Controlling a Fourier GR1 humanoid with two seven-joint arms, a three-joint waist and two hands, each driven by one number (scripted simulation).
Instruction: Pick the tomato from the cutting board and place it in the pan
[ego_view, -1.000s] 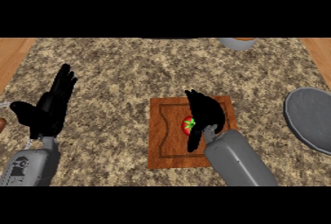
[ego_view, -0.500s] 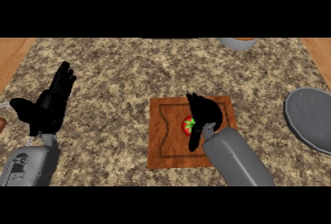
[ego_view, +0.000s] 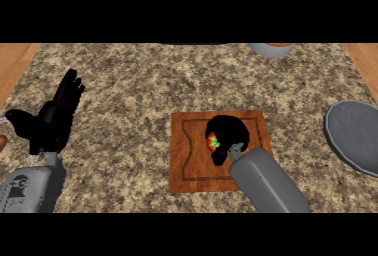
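A red tomato (ego_view: 212, 141) with a green stem lies on the wooden cutting board (ego_view: 188, 167) in the middle of the counter. My right hand (ego_view: 229, 132) lies over it with fingers curled round it, so only the tomato's left side shows. The grey pan (ego_view: 356, 137) sits at the right edge, partly cut off by the view. My left hand (ego_view: 53, 120) rests open at the left, fingers pointing up, holding nothing.
A grey bowl-like object (ego_view: 270, 48) peeks in at the top edge. The speckled stone counter (ego_view: 133, 85) stretches around the board, with wooden strips along its left and right sides.
My right hand's fingers have curled down round the tomato, where before they stood straighter above it. The left hand has barely shifted.
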